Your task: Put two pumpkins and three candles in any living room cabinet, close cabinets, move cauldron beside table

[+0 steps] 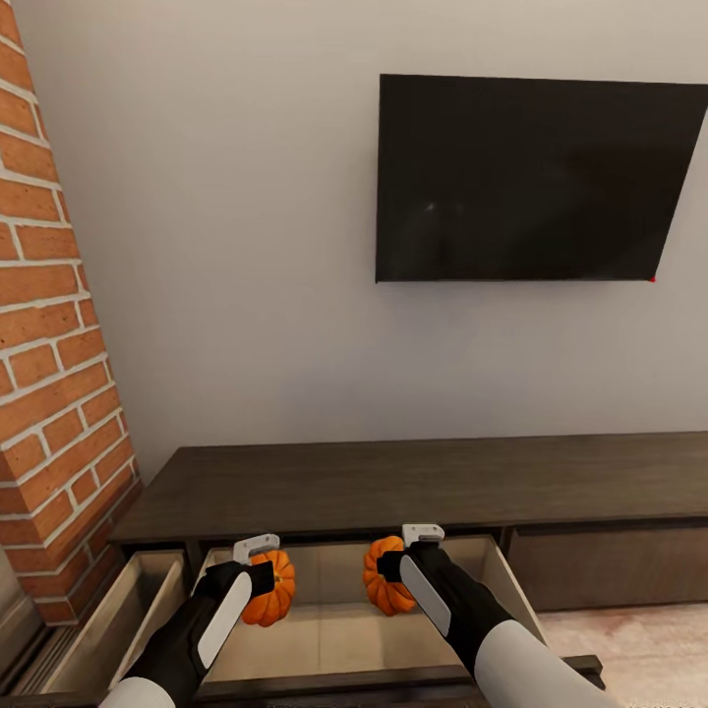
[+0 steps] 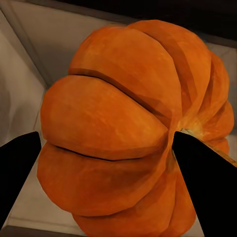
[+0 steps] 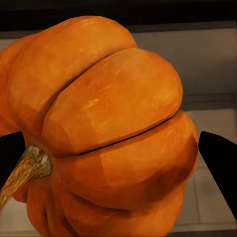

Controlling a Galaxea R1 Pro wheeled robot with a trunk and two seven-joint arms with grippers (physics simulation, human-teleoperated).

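Two orange ribbed pumpkins hang over the open middle drawer (image 1: 334, 629) of the dark-brown cabinet (image 1: 413, 482). My left gripper (image 1: 258, 575) is shut on the left pumpkin (image 1: 270, 588), which fills the left wrist view (image 2: 133, 128) between dark fingers (image 2: 17, 173). The right gripper (image 1: 405, 562) is shut on the right pumpkin (image 1: 385, 577); up close its stem shows beside one finger (image 3: 219, 163) and its body (image 3: 113, 133) spans the gap. Both pumpkins sit above the pale drawer floor. Candles and cauldron are out of view.
A second drawer (image 1: 128, 610) stands open at the left, next to a red brick column (image 1: 59, 344). A black TV (image 1: 531, 182) hangs on the grey wall above the cabinet top. A closed drawer front (image 1: 610, 565) lies at the right.
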